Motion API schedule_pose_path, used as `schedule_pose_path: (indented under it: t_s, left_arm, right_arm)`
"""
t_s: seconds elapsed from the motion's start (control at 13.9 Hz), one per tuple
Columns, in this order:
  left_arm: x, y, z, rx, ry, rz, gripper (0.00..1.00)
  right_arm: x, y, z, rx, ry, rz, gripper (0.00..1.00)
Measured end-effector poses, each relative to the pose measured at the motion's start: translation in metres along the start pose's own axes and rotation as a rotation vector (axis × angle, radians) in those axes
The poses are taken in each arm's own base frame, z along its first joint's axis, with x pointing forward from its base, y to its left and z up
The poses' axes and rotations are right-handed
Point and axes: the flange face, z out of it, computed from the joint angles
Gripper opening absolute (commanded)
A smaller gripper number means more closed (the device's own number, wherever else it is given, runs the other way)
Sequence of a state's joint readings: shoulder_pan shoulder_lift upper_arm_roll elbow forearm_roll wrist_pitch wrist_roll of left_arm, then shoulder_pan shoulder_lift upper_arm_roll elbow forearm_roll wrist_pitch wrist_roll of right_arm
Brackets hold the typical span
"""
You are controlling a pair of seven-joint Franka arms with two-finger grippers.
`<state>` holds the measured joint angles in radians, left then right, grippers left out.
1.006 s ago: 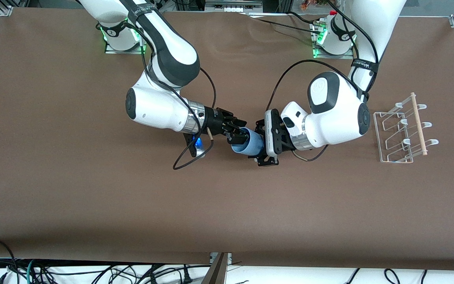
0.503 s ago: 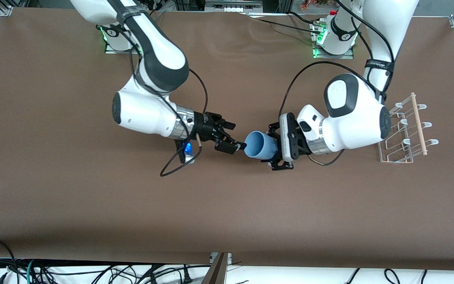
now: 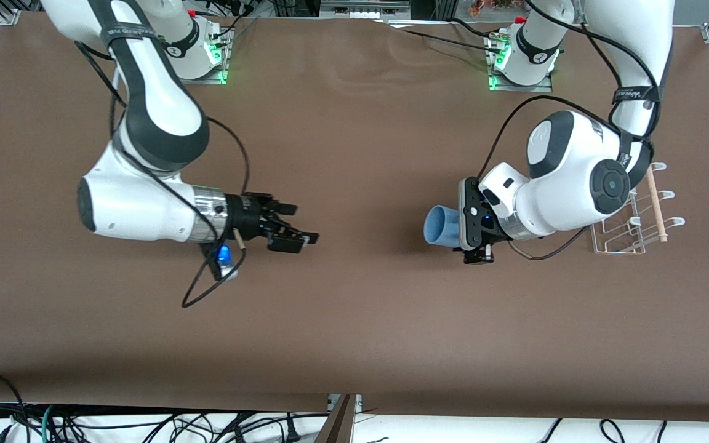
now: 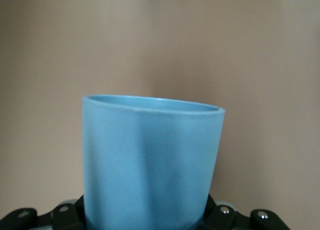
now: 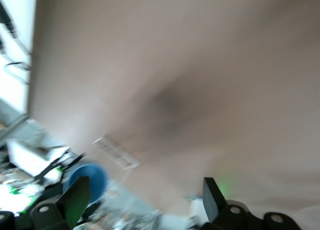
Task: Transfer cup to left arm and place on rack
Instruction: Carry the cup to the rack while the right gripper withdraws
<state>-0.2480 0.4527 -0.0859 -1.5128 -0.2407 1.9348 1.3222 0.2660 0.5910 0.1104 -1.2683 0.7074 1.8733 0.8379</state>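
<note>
We see a table (image 3: 354, 320) covered in plain brown material with faint wrinkles near the arms' bases. Directly on it, at the left arm's end, rests the rack (image 3: 631, 209), clear plastic and wire with a light wooden rod (image 3: 656, 200) across it.
</note>
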Motion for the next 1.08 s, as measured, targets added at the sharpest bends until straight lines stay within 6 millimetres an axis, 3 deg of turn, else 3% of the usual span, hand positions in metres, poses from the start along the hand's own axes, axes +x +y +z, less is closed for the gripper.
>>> schedule_pose_path:
  t_s: [0.43, 0.72, 0.86, 1.08]
  left_arm:
    - [-0.048, 0.021, -0.004, -0.095, -0.562, -0.002, 0.0]
    - [-0.083, 0.027, -0.012, -0.068, -0.956, -0.12, 0.0]
    - [-0.103, 0.036, 0.0, -0.03, -1.208, -0.217, 0.0]
    - [-0.135, 0.052, 0.041, 0.015, -1.484, -0.274, 0.0]
  right_arm:
    - [0.026, 0.037, -0.04, -0.313, 0.188, -0.252, 1.0]
    - [0.043, 0.058, -0.088, -0.494, 0.311, -0.424, 1.0]
    - [0.047, 0.068, -0.119, -0.57, 0.344, -0.518, 1.0]
    - [0.046, 0.087, -0.162, -0.671, 0.366, -0.638, 1.0]
